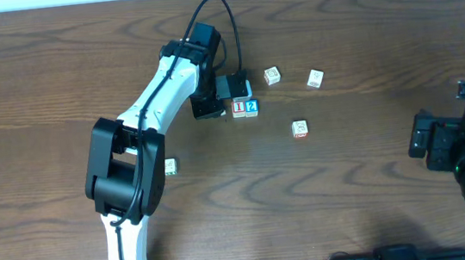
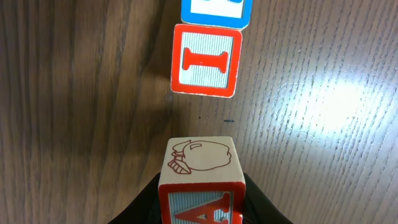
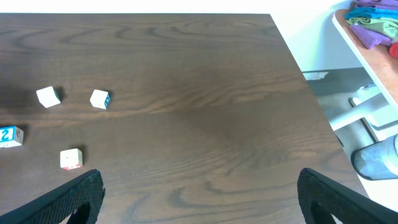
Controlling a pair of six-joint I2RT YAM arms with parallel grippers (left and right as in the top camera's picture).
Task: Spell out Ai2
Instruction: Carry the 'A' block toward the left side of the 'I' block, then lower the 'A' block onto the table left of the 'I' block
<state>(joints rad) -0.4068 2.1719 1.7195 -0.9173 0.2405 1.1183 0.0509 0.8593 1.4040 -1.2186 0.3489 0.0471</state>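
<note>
Closest in, the A block [image 2: 200, 180] sat clamped between the left fingers [image 2: 256, 210], just short of the red I block [image 2: 205, 60], which touched the blue 2 block [image 2: 216, 11] on the table [image 2: 323, 124]. Far off at the table's right end, the right fingers [image 3: 68, 199] stood wide apart.
</note>
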